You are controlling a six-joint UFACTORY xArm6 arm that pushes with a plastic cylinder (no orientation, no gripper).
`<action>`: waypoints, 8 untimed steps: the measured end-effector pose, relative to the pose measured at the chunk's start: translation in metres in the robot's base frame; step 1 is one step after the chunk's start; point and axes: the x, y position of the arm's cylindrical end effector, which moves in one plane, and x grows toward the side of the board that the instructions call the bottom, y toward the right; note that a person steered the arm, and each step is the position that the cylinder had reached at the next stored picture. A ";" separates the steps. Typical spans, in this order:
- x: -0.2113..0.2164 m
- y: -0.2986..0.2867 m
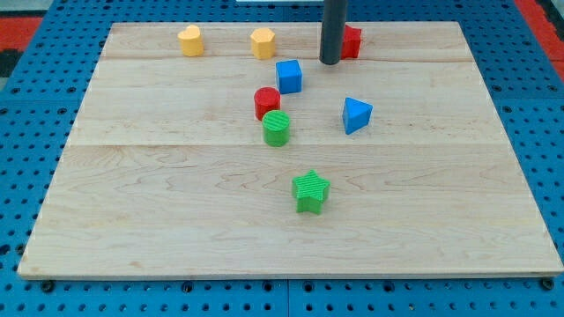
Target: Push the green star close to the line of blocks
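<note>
The green star [311,191] lies on the wooden board [159,211], below the middle. Above it a slanting line of blocks runs up to the right: a green cylinder [276,129], a red cylinder [266,102] and a blue cube [288,76]. The green star sits apart from the green cylinder, lower and to the right. My tip [330,61] is near the view's top, just right of the blue cube and touching or just in front of a red block [352,41]. It is far above the star.
A blue triangular block [356,114] lies right of the line. Two yellow blocks [190,40] [263,42] sit near the board's top edge. A blue perforated table [26,106] surrounds the board.
</note>
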 end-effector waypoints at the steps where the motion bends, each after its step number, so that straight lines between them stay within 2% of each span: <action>1: 0.020 -0.005; 3: 0.038 -0.030; 4: 0.038 -0.068; 5: 0.038 -0.043; 6: 0.042 0.033; 7: 0.081 0.054; 8: 0.121 0.039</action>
